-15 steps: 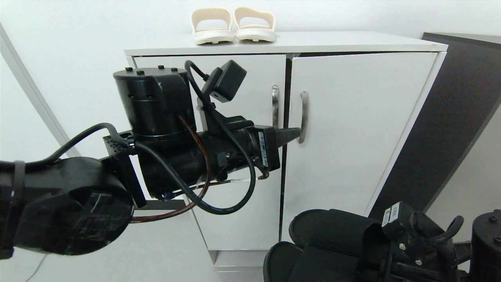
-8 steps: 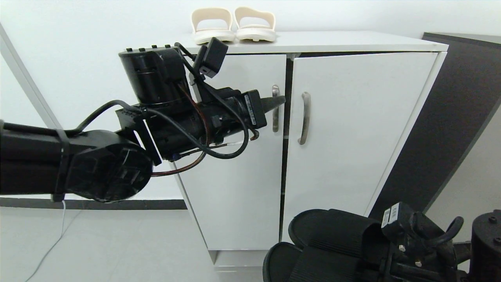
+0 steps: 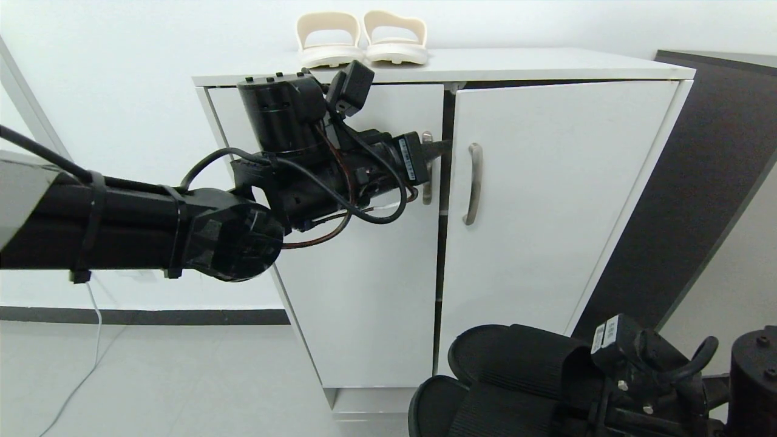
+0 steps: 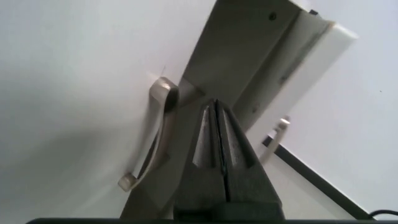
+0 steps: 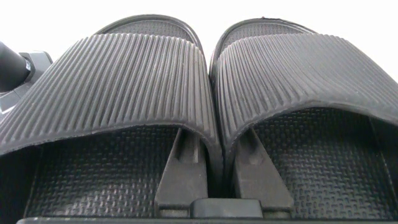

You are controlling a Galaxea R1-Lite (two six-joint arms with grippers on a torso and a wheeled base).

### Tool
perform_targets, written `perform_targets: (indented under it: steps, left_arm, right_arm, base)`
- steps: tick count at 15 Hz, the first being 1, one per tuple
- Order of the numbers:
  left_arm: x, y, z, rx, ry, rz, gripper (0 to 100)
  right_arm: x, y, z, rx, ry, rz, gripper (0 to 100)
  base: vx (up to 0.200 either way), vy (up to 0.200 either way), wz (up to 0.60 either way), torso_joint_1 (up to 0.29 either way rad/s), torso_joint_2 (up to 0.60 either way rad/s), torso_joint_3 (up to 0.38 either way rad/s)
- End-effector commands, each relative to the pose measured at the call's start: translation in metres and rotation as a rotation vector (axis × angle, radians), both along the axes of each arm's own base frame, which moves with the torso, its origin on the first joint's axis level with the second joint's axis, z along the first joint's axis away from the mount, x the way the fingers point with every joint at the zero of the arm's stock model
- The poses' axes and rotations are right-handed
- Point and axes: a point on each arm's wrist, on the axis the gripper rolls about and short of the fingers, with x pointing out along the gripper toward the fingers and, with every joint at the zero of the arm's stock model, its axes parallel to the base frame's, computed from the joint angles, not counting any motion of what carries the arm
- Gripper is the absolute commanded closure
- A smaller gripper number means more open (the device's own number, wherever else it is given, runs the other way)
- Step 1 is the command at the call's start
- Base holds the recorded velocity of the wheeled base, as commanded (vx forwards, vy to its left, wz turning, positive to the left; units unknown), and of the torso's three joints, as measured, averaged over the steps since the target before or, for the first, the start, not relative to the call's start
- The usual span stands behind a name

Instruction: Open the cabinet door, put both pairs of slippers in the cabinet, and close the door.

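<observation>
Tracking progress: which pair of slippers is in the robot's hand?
The black ribbed rubber pair, gripped by the right hand; the cream pair sits untouched on the white cabinet's top.

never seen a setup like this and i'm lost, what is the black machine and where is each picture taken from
It is a two-armed robot. The wide picture comes from a camera on its head, facing a white cabinet; cream slippers sit on top. The other two come from cameras on its wrists. The left gripper, fingers shut with nothing between them, is beside a cabinet door handle. The right gripper is clamped on a pair of black slippers, held side by side.
</observation>
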Motion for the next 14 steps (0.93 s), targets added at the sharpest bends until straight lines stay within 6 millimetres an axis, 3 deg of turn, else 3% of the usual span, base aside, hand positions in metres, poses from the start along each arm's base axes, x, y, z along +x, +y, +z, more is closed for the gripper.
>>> perform_targets:
  steps: [1,5,8,10,14]
  left_arm:
    - [0.005,-0.004,-0.004,0.004,0.006,-0.002,100]
    - [0.005,-0.004,-0.001,-0.002,-0.001,0.004,100]
    - [0.002,-0.007,-0.003,0.001,0.004,-0.007,100]
    - [-0.011,-0.019,-0.005,0.009,0.007,-0.052,100]
    - [-0.056,-0.044,-0.007,0.049,-0.025,-0.141,100]
  right_arm:
    - [0.0,0.0,-0.001,-0.003,0.003,0.001,100]
    - [0.0,0.0,-0.002,-0.007,0.006,0.001,100]
    - [-0.003,-0.002,-0.008,-0.051,-0.015,0.026,100]
    - [-0.006,-0.002,-0.011,-0.066,-0.011,0.042,100]
    - [-0.013,-0.001,-0.014,-0.072,-0.008,0.08,100]
  base:
    - [0.0,0.0,0.0,0.0,0.0,0.0]
    - [0.0,0.0,0.0,0.0,0.0,0.0]
    - [-0.2,0.0,0.0,0.004,0.0,-0.001]
    - [-0.2,0.0,0.0,0.007,0.0,0.0]
    - [-0.2,0.0,0.0,0.0,0.0,0.002]
